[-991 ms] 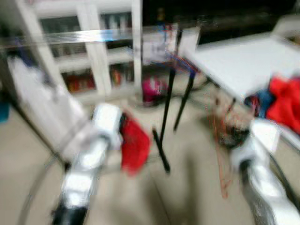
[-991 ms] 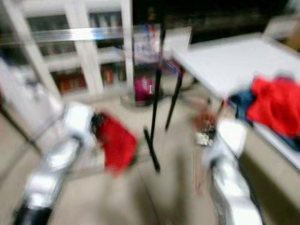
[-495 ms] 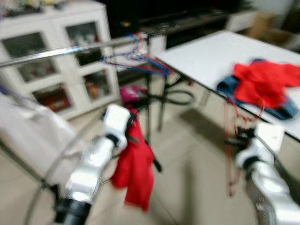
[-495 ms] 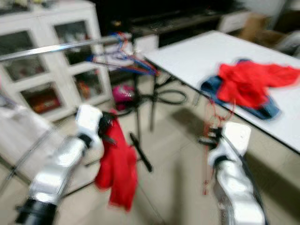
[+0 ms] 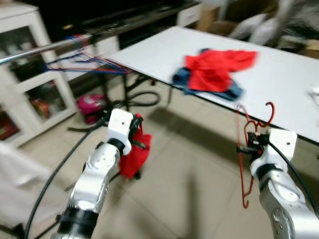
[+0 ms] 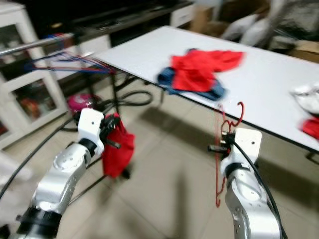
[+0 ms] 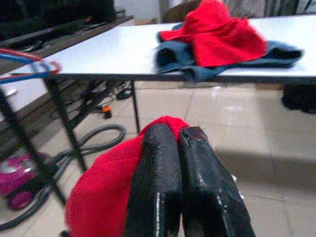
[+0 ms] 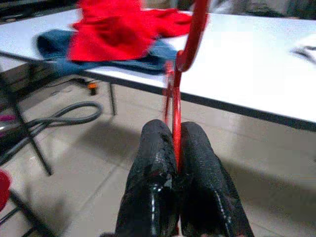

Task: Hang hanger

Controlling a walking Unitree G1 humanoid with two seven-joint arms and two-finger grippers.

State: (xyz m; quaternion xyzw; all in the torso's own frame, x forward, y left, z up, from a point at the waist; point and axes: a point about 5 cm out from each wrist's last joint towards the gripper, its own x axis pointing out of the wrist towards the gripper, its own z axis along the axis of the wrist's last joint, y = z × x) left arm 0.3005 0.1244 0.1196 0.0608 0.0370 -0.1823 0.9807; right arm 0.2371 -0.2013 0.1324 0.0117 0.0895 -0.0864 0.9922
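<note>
The right gripper (image 8: 175, 148) is holding the red hanger (image 5: 247, 149) by its neck, jaws closed narrow on the wire, so the hook is standing up above the wrist and the triangular body is dangling toward the tiled floor (image 5: 189, 199). Held this way the hook is staying free, which is probably what a rail will need. The left gripper (image 7: 177, 148) is pinching a red cloth (image 5: 133, 154), its jaws pressed together on a fold, and the rest of the cloth is hanging loose below the wrist, clear of the floor.

The hanger is sitting just in front of the near edge of the white bench (image 5: 279, 74), where a red garment (image 5: 214, 69) is lying on top of a blue one (image 6: 167, 79). The clothes rail (image 5: 35, 50), already carrying a bunch of blue and red hangers (image 5: 84, 62), is standing well apart, off to the robot's left beside a white cabinet (image 5: 27, 74). In my judgement the hanging is not yet done: the robot is facing the bench rather than the rail, and the hook is nowhere near it
</note>
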